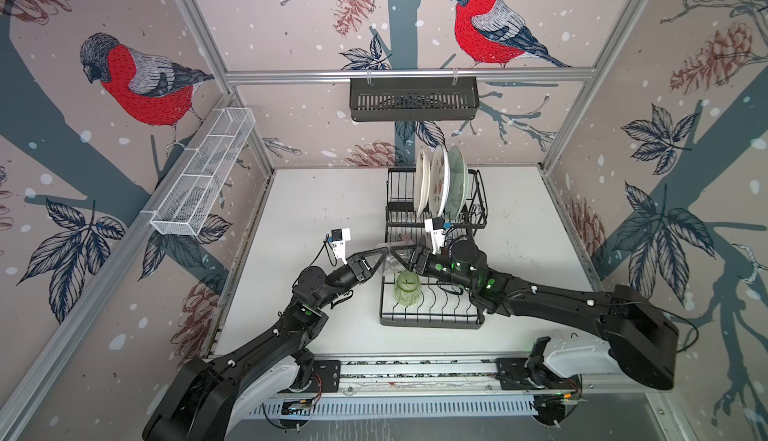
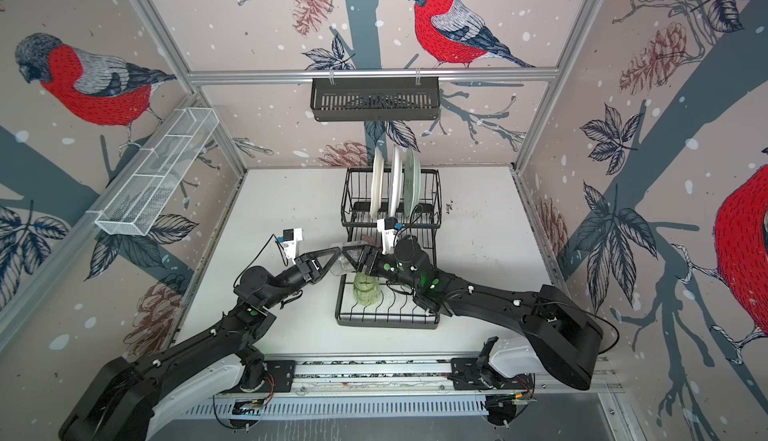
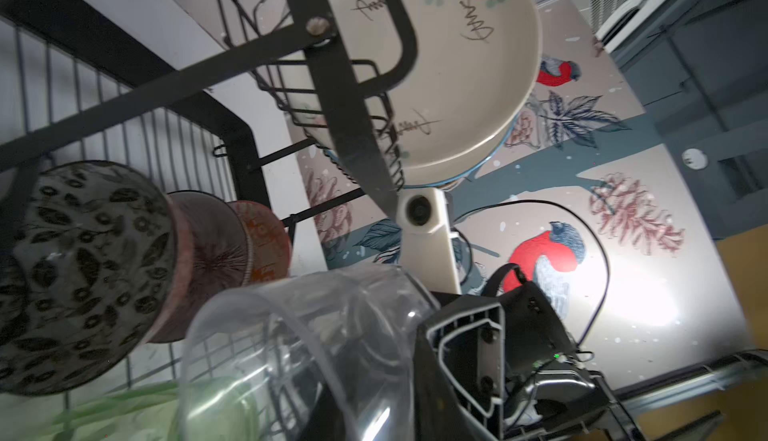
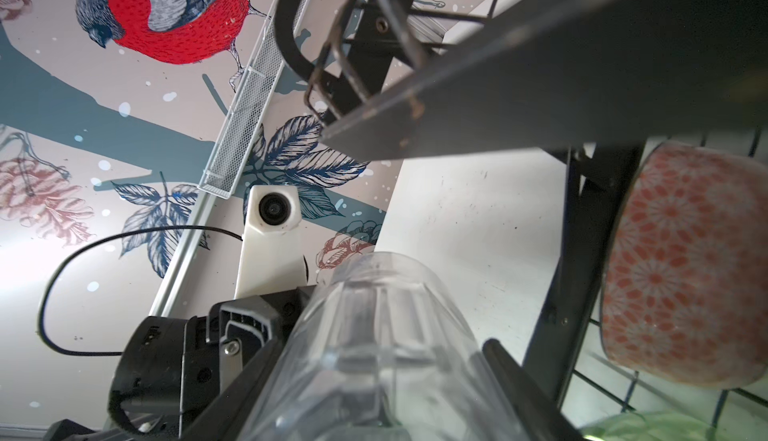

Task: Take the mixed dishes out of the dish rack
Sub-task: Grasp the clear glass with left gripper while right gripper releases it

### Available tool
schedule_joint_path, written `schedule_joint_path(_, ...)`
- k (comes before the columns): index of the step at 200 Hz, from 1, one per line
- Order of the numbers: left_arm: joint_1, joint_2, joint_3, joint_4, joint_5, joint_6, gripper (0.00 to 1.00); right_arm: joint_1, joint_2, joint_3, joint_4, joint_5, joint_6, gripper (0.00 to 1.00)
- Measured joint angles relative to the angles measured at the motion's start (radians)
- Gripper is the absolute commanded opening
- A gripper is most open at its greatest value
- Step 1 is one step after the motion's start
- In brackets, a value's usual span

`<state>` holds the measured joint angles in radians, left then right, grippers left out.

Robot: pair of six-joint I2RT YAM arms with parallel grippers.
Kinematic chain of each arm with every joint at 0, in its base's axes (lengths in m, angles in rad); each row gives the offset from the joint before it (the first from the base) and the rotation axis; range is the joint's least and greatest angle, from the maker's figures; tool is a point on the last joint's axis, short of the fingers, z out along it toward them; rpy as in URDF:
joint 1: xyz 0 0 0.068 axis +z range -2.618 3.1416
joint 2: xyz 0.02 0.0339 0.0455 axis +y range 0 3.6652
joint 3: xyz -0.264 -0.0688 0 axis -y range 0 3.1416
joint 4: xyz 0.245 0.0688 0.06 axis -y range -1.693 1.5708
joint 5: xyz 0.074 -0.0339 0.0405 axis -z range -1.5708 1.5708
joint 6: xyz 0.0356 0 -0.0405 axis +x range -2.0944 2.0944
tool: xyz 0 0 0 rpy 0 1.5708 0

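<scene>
You have three plates [image 1: 439, 187] in the dish rack [image 1: 432, 321], three small bowls [image 3: 83, 276], one clear tumbler [image 3: 291, 335], one green tumbler [image 1: 407, 289].

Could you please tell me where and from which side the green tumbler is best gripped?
I would take the green tumbler across its ribbed side wall, coming down from above on the front side. It stands on end in the dish rack's flat tray, with bare wires in front, while the clear tumbler is held just behind it.
</scene>
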<state>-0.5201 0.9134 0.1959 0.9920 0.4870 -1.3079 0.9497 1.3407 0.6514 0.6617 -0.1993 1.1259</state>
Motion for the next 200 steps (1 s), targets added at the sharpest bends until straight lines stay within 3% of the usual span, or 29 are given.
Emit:
schedule_joint_path(19,0.000,-0.027,0.018,0.036,0.003,-0.025,0.00,-0.006,-0.007,0.020,0.046,-0.011,-0.013,0.68)
schedule_joint_path(115,0.001,-0.136,0.061,-0.318,-0.029,0.165,0.00,-0.019,-0.036,0.029,-0.174,0.029,-0.100,0.86)
schedule_joint_path(151,0.030,-0.172,0.201,-0.647,-0.146,0.303,0.00,-0.018,-0.087,0.081,-0.287,0.104,-0.200,1.00)
schedule_joint_path(200,0.052,-0.137,0.444,-1.020,-0.411,0.544,0.00,-0.028,-0.140,0.122,-0.475,0.237,-0.347,1.00)
